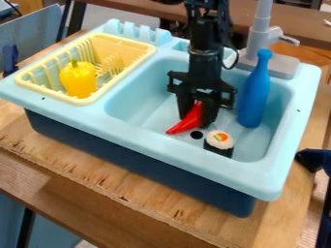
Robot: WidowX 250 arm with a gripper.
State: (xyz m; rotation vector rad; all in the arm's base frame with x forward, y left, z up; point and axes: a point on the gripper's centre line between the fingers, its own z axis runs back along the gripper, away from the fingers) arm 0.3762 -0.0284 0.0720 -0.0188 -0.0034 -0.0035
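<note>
The black gripper (196,118) hangs down into the light blue sink (139,99), low over its basin. Its fingers are closed around a red chili pepper (188,121), whose pointed end slants down to the left. Just right of and in front of the gripper, a sushi roll (219,143) with a white top and dark side sits in the basin, near the round drain hole. A blue bottle (255,92) stands upright at the basin's right side.
At the left, a yellow dish rack (86,100) holds a yellow bell pepper (78,79). A grey faucet (259,36) rises behind the basin. The sink stands on a wooden table (148,206), and a dark blue object (313,160) is at the right edge.
</note>
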